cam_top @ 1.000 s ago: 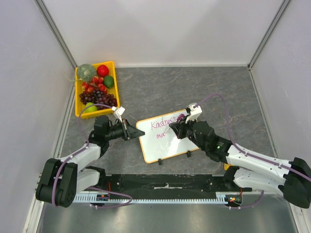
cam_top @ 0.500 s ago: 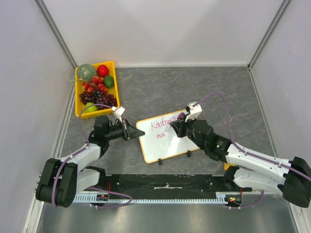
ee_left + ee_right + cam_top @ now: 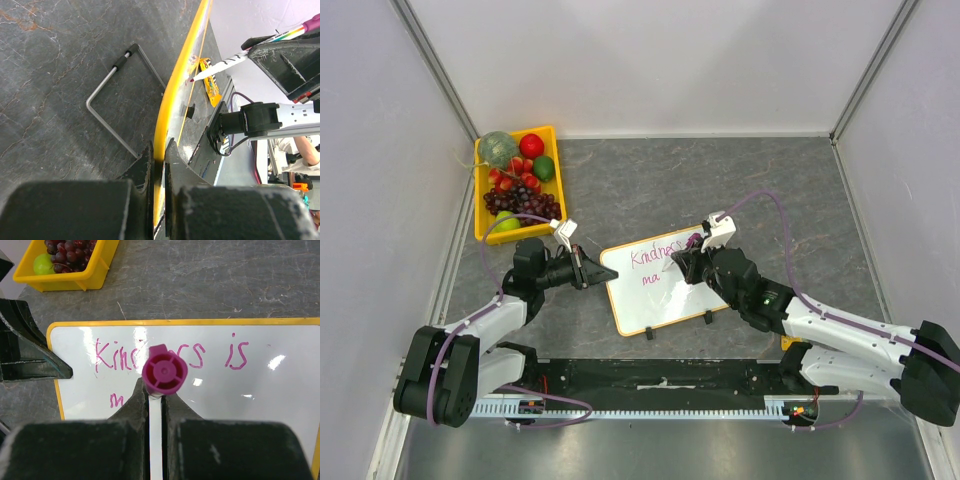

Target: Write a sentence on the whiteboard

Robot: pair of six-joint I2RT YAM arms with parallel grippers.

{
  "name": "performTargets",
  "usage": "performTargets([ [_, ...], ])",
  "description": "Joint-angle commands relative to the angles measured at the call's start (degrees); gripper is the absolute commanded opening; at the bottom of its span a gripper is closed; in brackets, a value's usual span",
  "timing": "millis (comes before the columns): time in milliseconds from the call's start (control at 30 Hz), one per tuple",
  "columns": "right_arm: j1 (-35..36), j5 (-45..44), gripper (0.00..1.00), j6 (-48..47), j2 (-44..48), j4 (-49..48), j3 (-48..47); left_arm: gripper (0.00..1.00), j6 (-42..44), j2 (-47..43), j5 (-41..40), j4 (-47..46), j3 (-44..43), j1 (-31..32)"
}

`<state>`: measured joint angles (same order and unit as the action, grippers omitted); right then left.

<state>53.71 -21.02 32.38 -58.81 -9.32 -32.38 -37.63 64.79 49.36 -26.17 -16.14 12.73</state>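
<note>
Right wrist view shows you the right claw [image 3: 155,392] clenched on a pink-magenta marker [image 3: 164,372] above the small orange-framed whiteboard [image 3: 280,390], its pink handwritten sentence [image 3: 235,354] unfinished. Your left claw [image 3: 159,152] pinches the board's edge on the grey table [image 3: 650,180].

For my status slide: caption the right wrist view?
Right end effector grips magenta marker over whiteboard; sentence so far reads "Kindness is" above "m".

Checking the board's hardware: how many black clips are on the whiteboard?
2. Both sit on the near long edge of the whiteboard: one clip toward its left end, the other toward its right end. The right arm may hide more.
</note>
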Motion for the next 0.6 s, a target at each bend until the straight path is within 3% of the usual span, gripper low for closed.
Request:
performTargets([
  [0, -0.2, -2.3, 0.00, -0.4, -0.3, -0.3, 0.7, 0.02, 4.8, 1.4, -5.9, 6.0, 0.4, 0.3],
  [567, -0.3, 1.7, 0.00, -0.5, -1.1, -1.0, 1.7, 0.02, 5.0, 1.5, -6.0, 6.0, 0.6, 0.4],
])
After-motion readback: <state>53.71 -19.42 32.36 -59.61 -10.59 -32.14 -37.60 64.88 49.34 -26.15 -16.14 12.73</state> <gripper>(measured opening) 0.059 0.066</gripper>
